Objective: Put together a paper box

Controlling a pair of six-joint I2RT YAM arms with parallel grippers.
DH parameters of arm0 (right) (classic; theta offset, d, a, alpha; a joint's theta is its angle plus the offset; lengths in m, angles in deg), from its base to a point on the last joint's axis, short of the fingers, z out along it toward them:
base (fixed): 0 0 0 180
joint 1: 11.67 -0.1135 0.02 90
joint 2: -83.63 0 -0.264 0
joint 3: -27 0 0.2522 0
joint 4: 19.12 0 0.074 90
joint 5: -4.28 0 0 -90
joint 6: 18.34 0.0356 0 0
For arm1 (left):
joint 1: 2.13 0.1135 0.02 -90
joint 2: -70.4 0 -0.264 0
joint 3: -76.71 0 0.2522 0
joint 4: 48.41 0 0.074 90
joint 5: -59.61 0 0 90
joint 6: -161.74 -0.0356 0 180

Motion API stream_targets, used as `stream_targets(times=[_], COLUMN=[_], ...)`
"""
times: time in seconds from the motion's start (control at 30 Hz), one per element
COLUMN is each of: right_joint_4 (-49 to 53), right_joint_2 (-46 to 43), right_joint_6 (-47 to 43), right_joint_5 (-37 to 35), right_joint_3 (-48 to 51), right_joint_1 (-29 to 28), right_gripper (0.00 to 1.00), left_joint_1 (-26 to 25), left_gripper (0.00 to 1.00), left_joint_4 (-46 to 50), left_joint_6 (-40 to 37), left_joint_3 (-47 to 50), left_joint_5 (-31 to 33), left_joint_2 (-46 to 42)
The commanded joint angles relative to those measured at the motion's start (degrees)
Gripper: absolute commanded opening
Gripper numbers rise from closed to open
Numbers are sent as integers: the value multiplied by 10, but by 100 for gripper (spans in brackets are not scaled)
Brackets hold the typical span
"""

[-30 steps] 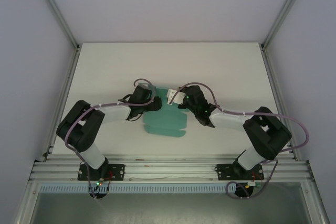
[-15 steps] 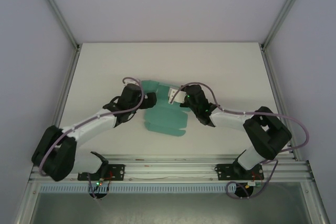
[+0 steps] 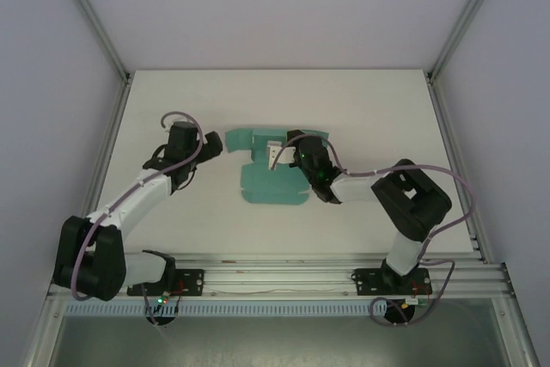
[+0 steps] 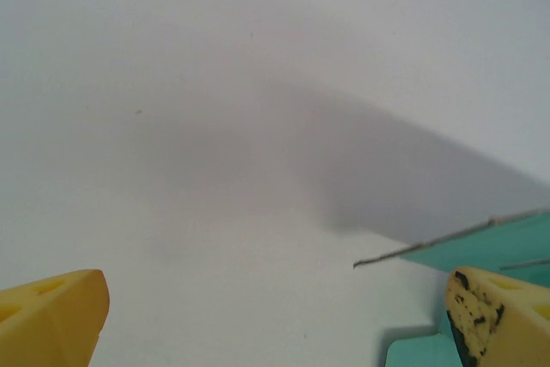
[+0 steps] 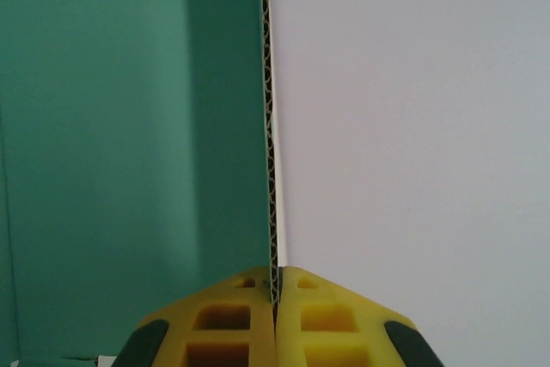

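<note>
"Where's the teal-green die-cut card box (image 3: 268, 182)?"

"Mid-way across the white surface (image 3: 369, 109) — the right tool (image 5: 277, 285) pinches one flap's edge, and the left tool (image 4: 275, 324) gapes wide nearby, holding nothing."

"Risk?"

"One-sided pull — thin card may buckle or slip out."

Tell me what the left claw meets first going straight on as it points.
Likely bare table, ahead of the left claw; the paper box sits beside one finger and might brush it.
</note>
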Motion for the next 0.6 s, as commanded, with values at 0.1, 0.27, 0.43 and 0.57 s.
stream_targets(times=[0.1, 0.27, 0.43, 0.57], right_joint_4=[-120, -102, -99, -85], right_joint_2=[31, 30, 24, 18], right_joint_6=[-80, -65, -42, -14], right_joint_5=[8, 2, 5, 11], right_joint_3=[-6, 0, 8, 12], right_joint_1=[-5, -11, -12, -16], right_gripper=[0, 0, 0, 0], left_joint_1=[58, 63, 62, 62], left_gripper=[100, 100, 100, 100], left_joint_4=[-19, -22, -75, -86], left_joint_6=[15, -38, -57, -75], left_joint_3=[-71, -140, -163, -196], left_joint_5=[-57, -88, -143, -163], left_joint_2=[78, 172, 241, 296])
